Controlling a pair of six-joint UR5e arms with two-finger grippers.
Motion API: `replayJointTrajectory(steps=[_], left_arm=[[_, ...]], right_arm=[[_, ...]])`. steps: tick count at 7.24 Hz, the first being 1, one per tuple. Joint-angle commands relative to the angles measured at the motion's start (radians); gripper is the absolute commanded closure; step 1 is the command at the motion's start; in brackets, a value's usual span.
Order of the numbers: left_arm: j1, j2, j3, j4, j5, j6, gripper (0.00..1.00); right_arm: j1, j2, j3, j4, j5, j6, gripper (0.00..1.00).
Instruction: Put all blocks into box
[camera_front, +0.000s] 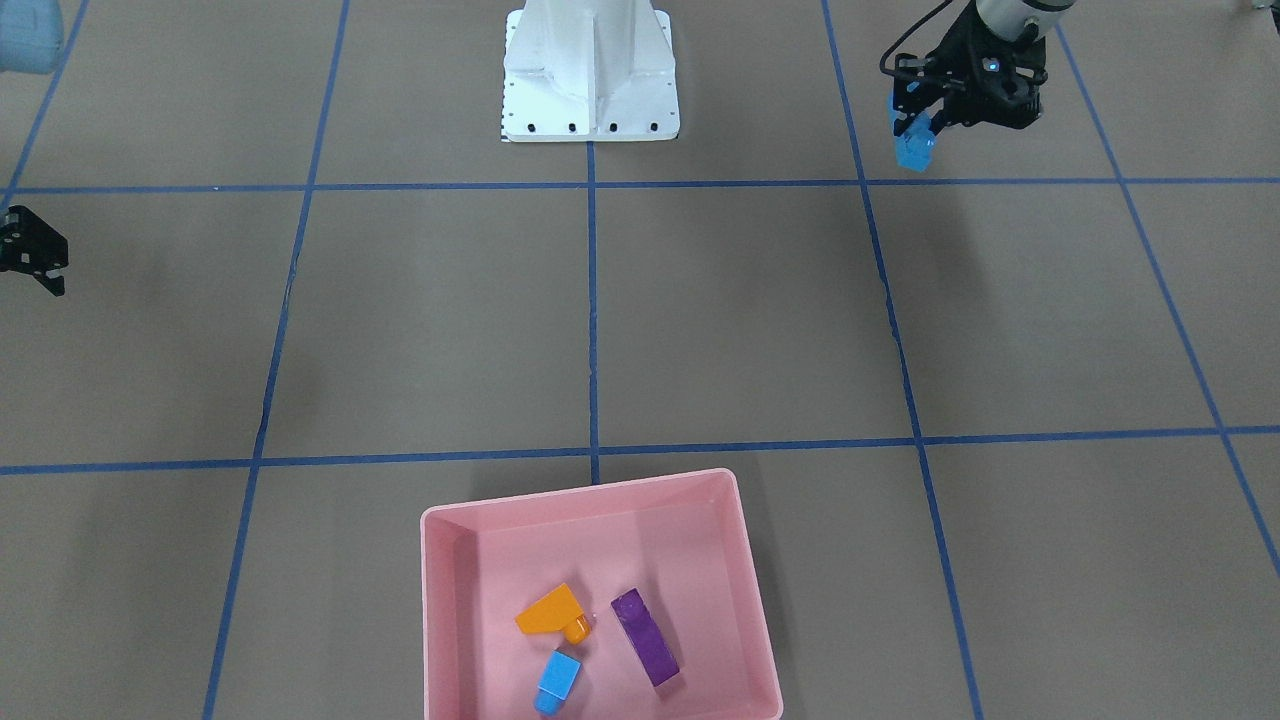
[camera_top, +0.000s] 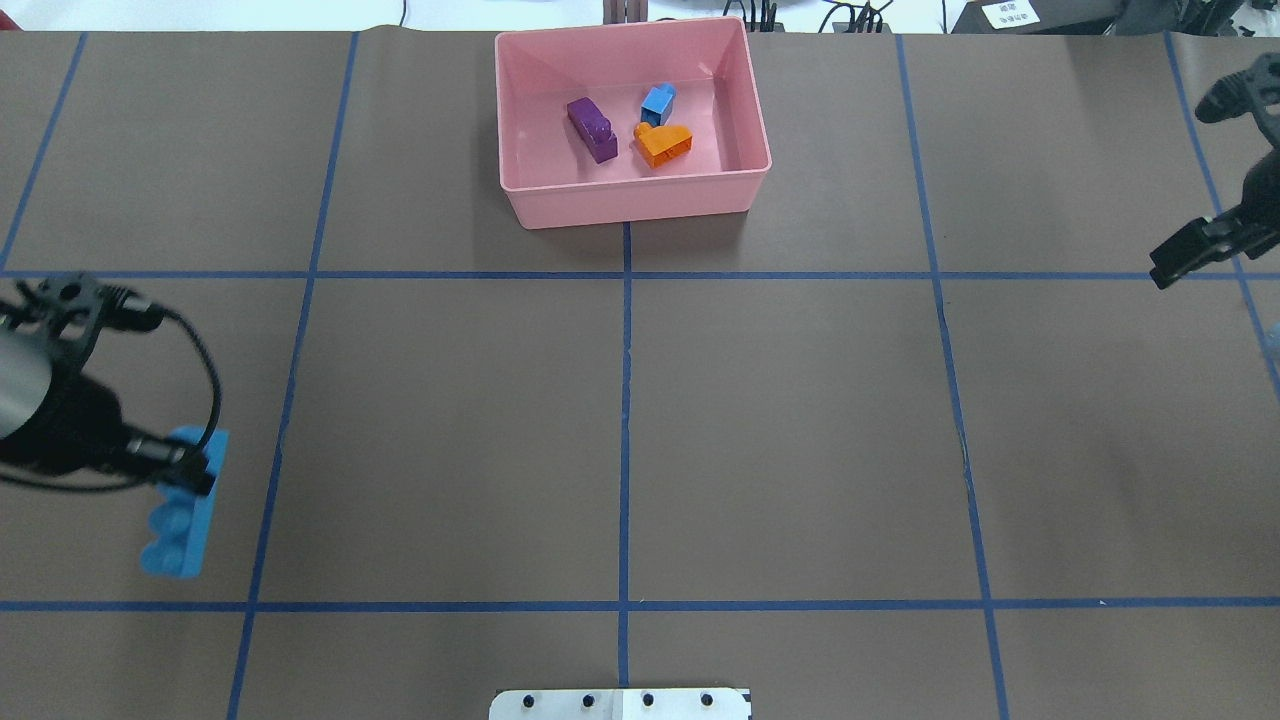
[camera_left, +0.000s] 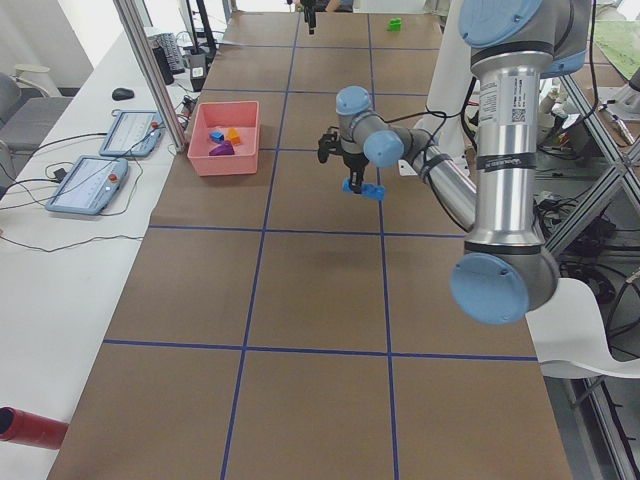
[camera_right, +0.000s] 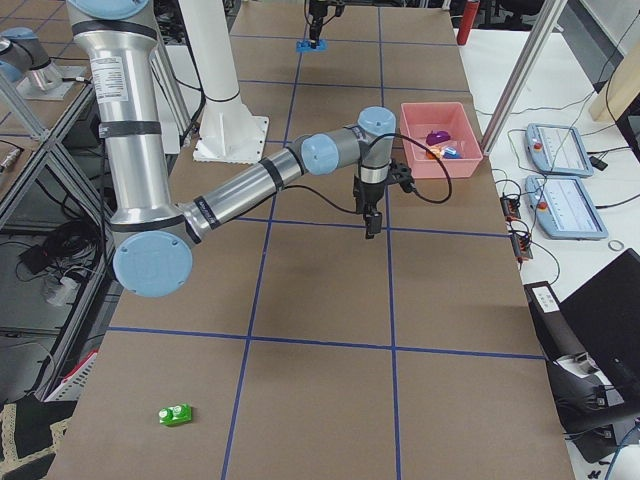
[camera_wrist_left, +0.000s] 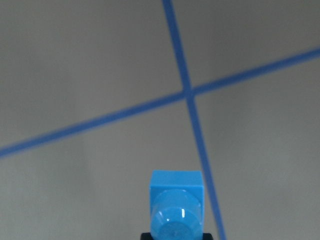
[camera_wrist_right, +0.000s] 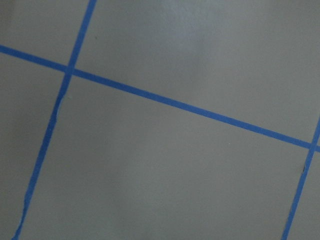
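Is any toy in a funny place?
Yes. One green block lies alone near the end of the table on the robot's right, far from the pink box. A long blue block hangs in the left gripper, not yet in the box.

You have five blocks: orange block (camera_top: 662, 143), small blue block (camera_top: 657, 103), purple block (camera_top: 592, 128), long light-blue block (camera_top: 185, 525) and green block (camera_right: 176, 414). There is one box (camera_top: 630, 205) at twelve o'clock, and two grippers: left gripper (camera_top: 200, 478) and right gripper (camera_top: 1165, 268).

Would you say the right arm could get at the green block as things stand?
Probably yes: the right gripper looks empty, and only bare table lies between it and the green block.
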Motion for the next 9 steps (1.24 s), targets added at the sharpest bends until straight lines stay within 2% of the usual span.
replayJointTrajectory(steps=[1, 3, 4, 5, 7, 8, 9], left_arm=[[-0.145, -0.396, 0.212, 0.208, -0.021, 0.014, 1.0], [-0.184, -0.605, 0.41, 0.196, -0.022, -0.006, 1.0], [-0.186, -0.677, 0.514, 0.126, -0.018, -0.085, 1.0], [-0.199, -0.726, 0.639, -0.02, -0.014, -0.199, 1.0], [-0.229, -0.885, 0.962, -0.275, 0.007, -0.416, 1.0], [-0.229, -0.976, 1.138, -0.424, 0.108, -0.545, 1.0], [-0.227, -1.054, 1.322, -0.573, 0.165, -0.618, 1.0]], right_arm=[[0.015, -0.184, 0.001, 0.163, 0.003, -0.048, 0.0], [0.069, -0.366, -0.007, 0.301, 0.018, -0.154, 0.0], [0.136, -0.425, -0.031, 0.359, 0.033, -0.244, 0.0], [0.194, -0.465, -0.057, 0.366, 0.052, -0.33, 0.0], [0.308, -0.511, -0.134, 0.366, 0.05, -0.515, 0.0], [0.354, -0.528, -0.174, 0.366, 0.05, -0.597, 0.0], [0.371, -0.586, -0.186, 0.387, 0.053, -0.616, 0.0]])
